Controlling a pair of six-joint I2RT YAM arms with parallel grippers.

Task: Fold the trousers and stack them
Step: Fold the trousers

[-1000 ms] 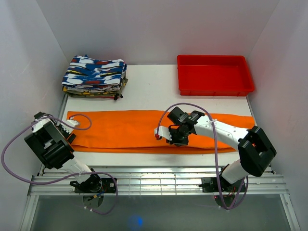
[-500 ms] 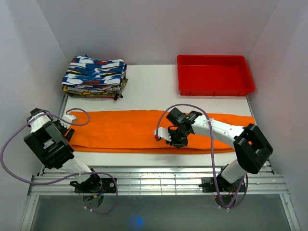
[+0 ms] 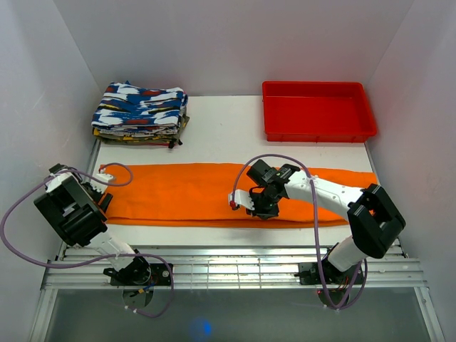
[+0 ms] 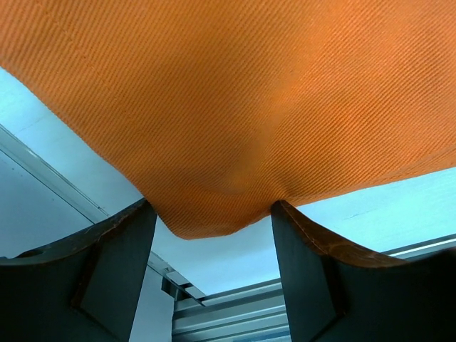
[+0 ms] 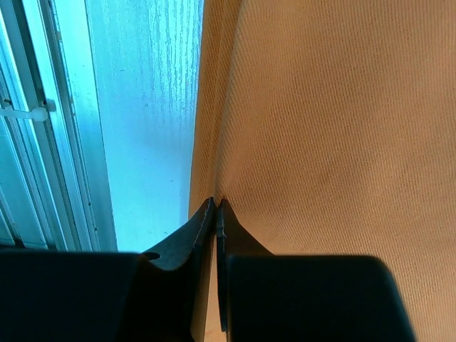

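Note:
The orange trousers [image 3: 185, 192] lie flat as one long strip across the table from left to right. At their left end my left gripper [image 3: 100, 191] stands open. In the left wrist view the cloth's rounded corner [image 4: 206, 221] hangs just between the fingertips of the left gripper [image 4: 214, 217], and neither finger clamps it. My right gripper [image 3: 258, 210] is shut, its tips set down on the trousers [image 5: 328, 128] close to their near edge, about mid-length. In the right wrist view the right gripper [image 5: 216, 206] has its fingers pressed together at a crease in the cloth.
A stack of folded blue, white and red patterned clothes [image 3: 140, 112] sits at the back left. A red plastic tray [image 3: 319, 135] stands at the back right. A metal rail [image 3: 228, 267] runs along the table's near edge, just in front of the trousers.
My left arm and its cable have shifted slightly at the trousers' left end, and the left jaws stand a touch wider. The right arm has barely moved.

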